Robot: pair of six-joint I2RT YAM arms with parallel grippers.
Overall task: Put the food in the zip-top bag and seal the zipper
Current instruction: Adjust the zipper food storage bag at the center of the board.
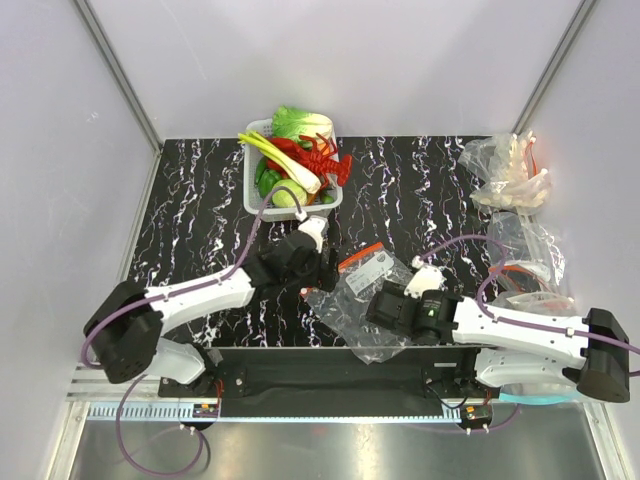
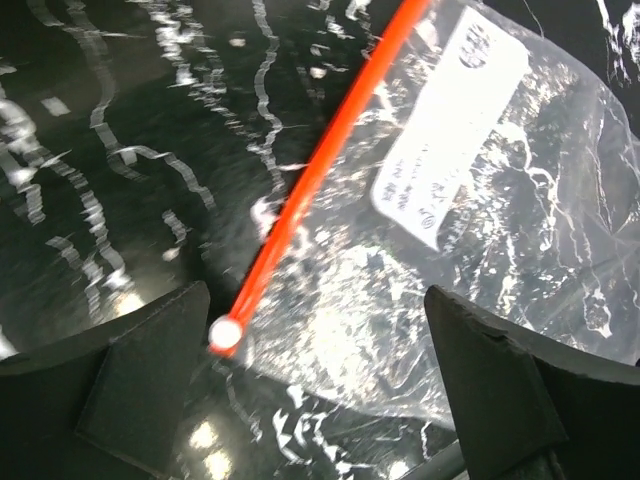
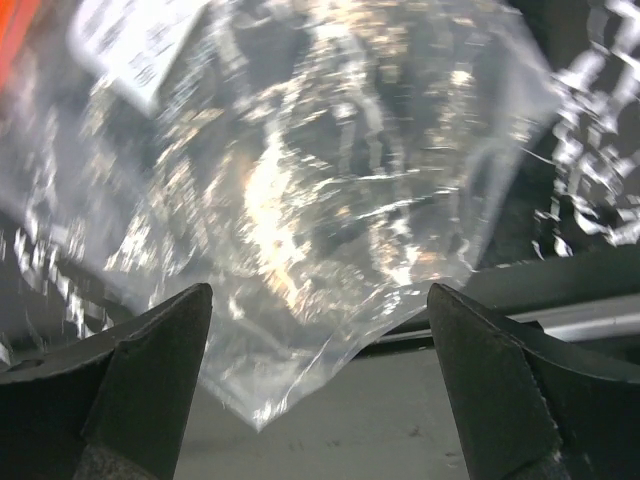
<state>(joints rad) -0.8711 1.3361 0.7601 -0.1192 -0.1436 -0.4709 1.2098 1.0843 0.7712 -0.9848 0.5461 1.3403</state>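
- Bag first: the zip-top bag (image 1: 345, 305) lies flat on the black table (image 1: 200, 200), near the front, between the two arms. Nothing is inside it yet.
- The zipper (image 2: 330, 150) is the thin red strip along the bag's far-left edge. Can't tell if it's zipped shut.
- L gripper (image 2: 320, 345) hangs just over the zipper's end. Its fingers are spread wide & hold nothing. The strip's tip, w/ a white dot, sits between them.
- R gripper (image 3: 320, 350) hangs over a clear corner of the bag. Its fingers are spread wide too, nothing pinched.
- Food waits in the white basket (image 1: 250, 190) at the back, well apart from the bag. The red lobster (image 1: 330, 160) is on top. The leafy cabbage is at the back of the basket.
- My guess at the step: grab the bag & open its mouth.
- To do it well, L should go down & pinch only one layer by the red strip. If it pinches both, the mouth won't open.
- R should hold the clear part so the bag doesn't slide.
- Go slow b/c the plastic looks thin & slippery. It may crumple or slip out.
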